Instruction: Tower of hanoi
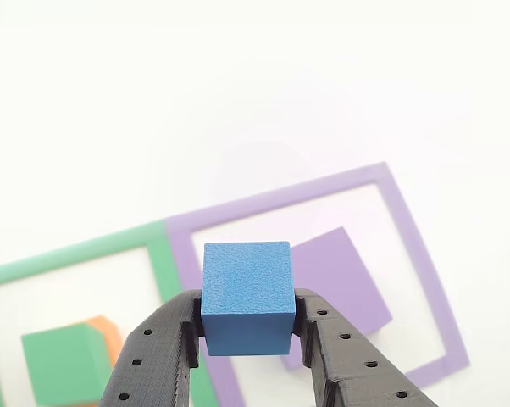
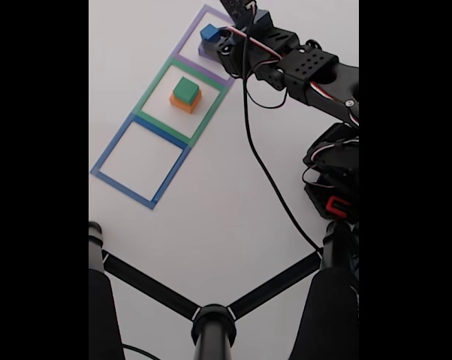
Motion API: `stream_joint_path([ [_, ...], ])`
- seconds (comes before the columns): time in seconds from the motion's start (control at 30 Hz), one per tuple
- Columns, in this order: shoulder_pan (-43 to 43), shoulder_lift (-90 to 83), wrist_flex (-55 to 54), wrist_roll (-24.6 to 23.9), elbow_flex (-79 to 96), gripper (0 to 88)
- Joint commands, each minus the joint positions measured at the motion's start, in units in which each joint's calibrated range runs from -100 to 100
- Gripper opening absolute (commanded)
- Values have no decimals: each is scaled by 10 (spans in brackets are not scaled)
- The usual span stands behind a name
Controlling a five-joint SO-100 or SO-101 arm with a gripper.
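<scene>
Hidden and cut-off parts

In the other view, the blue cube (image 1: 246, 297) covers part of the purple block (image 1: 344, 284), the gripper (image 1: 246, 335) runs off the bottom edge, and the green block (image 1: 64, 365) hides most of the orange block (image 1: 109, 332). In the fixed view, the arm (image 2: 301, 67) hides most of the purple block, and black bars crop both sides.

Lighting was bright and even. In the other view the white tabletop (image 1: 255, 102) was blown out, no texture left at the top. The matte blue foam cube (image 1: 246, 297) was sharp, grain visible; the flat purple square block (image 1: 344, 280) behind it looked soft and washed out. Shadows were faint. The fixed view had black bars on both sides and was coarser.
</scene>
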Motion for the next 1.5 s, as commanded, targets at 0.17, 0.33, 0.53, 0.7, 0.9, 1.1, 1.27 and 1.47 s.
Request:
stream_joint_path([
  [0.17, -28, -75, 510, 0, -331, 33],
  [0.33, -44, -75, 701, 0, -484, 31],
  [0.53, -71, -71, 813, 0, -603, 31],
  [0.7, -88, -71, 829, 0, -615, 30],
  [0.9, -98, -85, 785, 0, -551, 29],
  [1.1, -91, -140, 598, 0, -344, 34],
  [1.27, -86, -176, 392, 0, -152, 37],
  [1.47, -92, -183, 134, 0, 39, 47],
])
